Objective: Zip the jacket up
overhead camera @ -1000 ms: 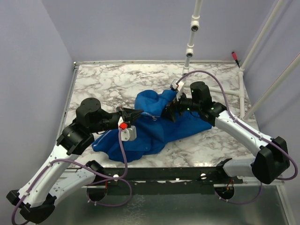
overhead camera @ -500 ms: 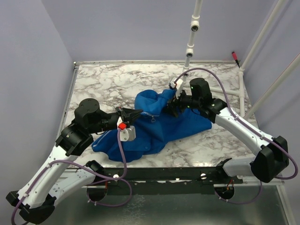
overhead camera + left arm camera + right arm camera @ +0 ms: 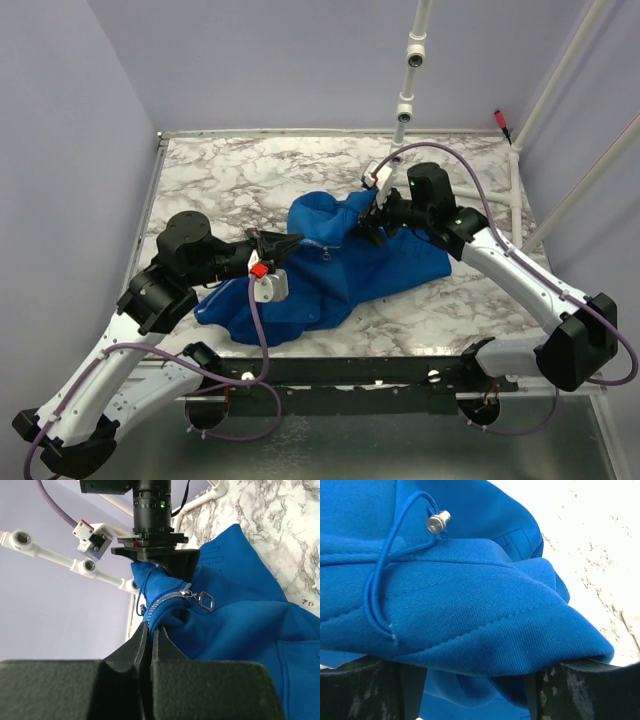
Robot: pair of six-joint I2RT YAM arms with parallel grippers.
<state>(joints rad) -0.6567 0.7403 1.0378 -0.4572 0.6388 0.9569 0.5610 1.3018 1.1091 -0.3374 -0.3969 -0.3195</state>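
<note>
- While left fingers (image 3: 134, 647) pinch jacket (image 3: 330, 270) edge below zipper pull (image 3: 205, 600), right fingers (image 3: 565, 690) close in on a bunched fold; jacket heaped mid-table (image 3: 220, 170).
- Risk: thick fold slips out, zipper line slackens, slider jams.

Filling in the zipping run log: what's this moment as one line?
left pincer: shut on jacket near zipper pull | right pincer: closing on bunched fold | zipper pull: not held
</note>
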